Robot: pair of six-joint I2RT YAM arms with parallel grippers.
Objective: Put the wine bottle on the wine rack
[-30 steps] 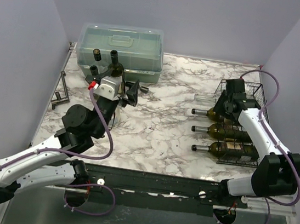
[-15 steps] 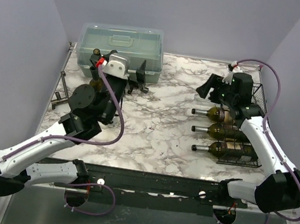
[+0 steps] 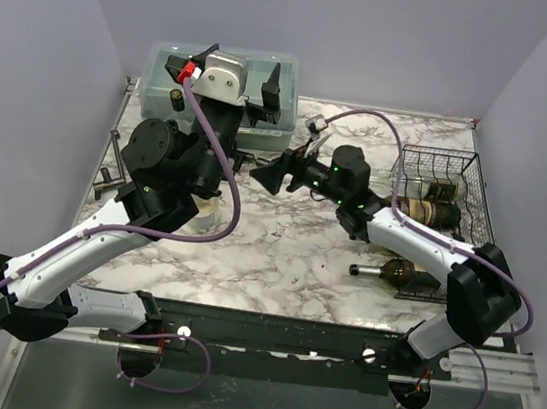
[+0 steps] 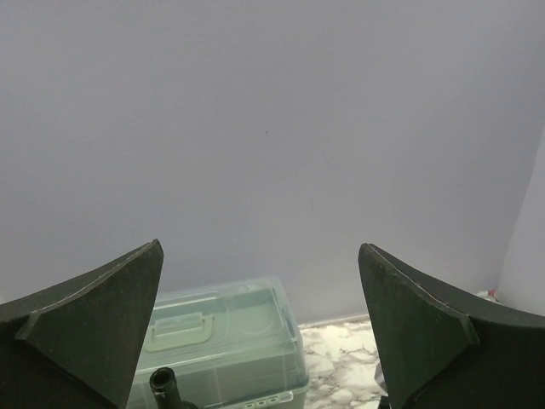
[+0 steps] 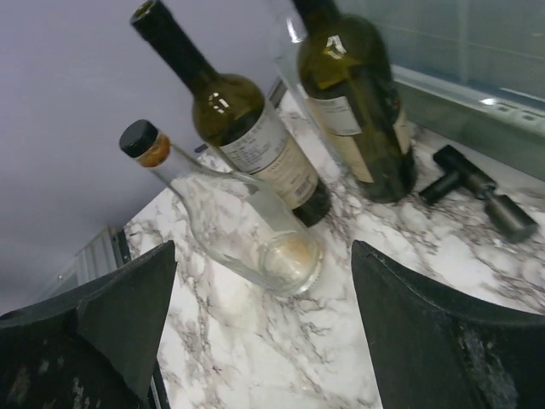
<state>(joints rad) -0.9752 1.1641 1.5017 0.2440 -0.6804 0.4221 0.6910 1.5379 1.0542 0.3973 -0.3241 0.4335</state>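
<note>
Left fingers (image 4: pixel 94 332) and right fingers (image 5: pixel 102 315) gape wide, empty; wine bottle (image 5: pixel 255 141) label unreadable.

Table (image 3: pixel 288 249): glossy marble-look top. Wine rack (image 3: pixel 441 158): thin black metal wire. Storage box (image 4: pixel 230 331): translucent grey-green plastic. Wine bottle (image 5: pixel 249 141): glossy dark-green glass, paper label. Clear bottle (image 5: pixel 238 226): smooth glass.

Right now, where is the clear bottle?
In the right wrist view, the clear bottle stands left of centre, beside two dark bottles near the plastic box.
</note>
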